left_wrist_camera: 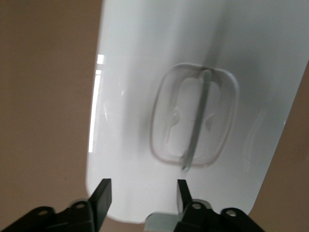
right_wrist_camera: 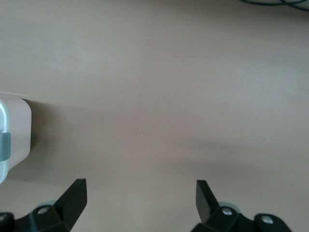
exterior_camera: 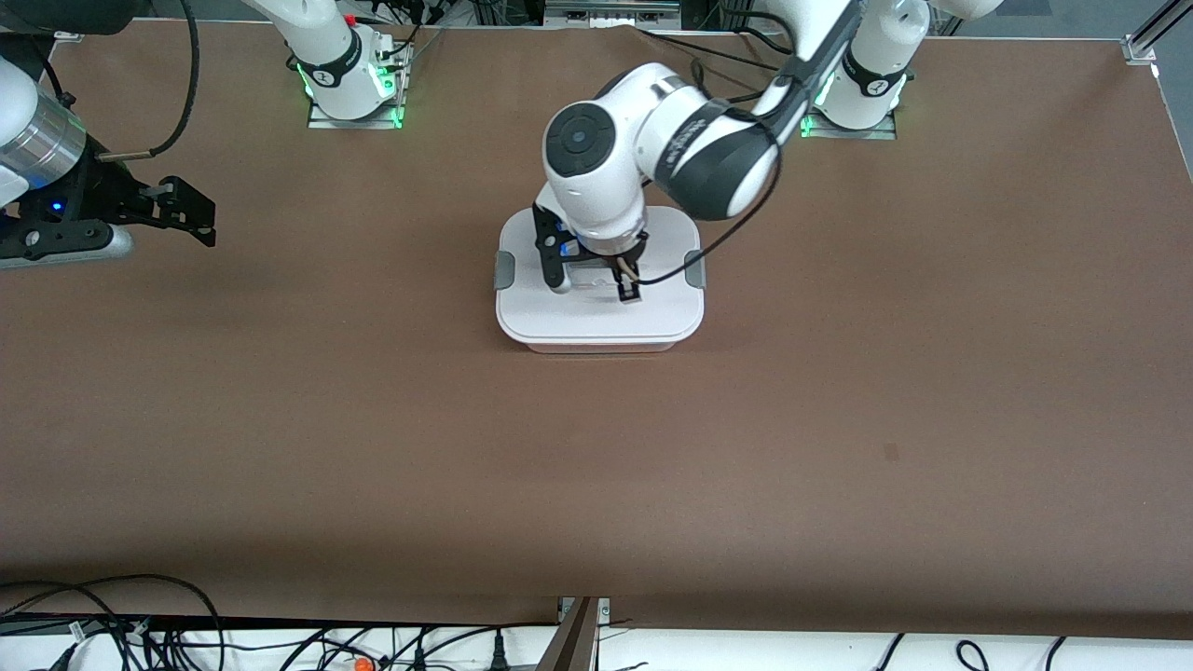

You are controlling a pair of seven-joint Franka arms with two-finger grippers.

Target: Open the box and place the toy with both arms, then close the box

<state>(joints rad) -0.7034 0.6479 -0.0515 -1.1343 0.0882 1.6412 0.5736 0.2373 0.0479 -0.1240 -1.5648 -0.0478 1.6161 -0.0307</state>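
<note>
While right arm waits, left pincer spread over box.

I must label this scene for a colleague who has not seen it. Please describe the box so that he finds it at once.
On the brown table, look near the middle, under the left gripper that hangs over it with open jaws. There sits the box, a rounded-rectangular tub under a white lid. Grey clips on two sides and a recessed clear handle in the lid set it apart; nothing else lies beside it.
</note>
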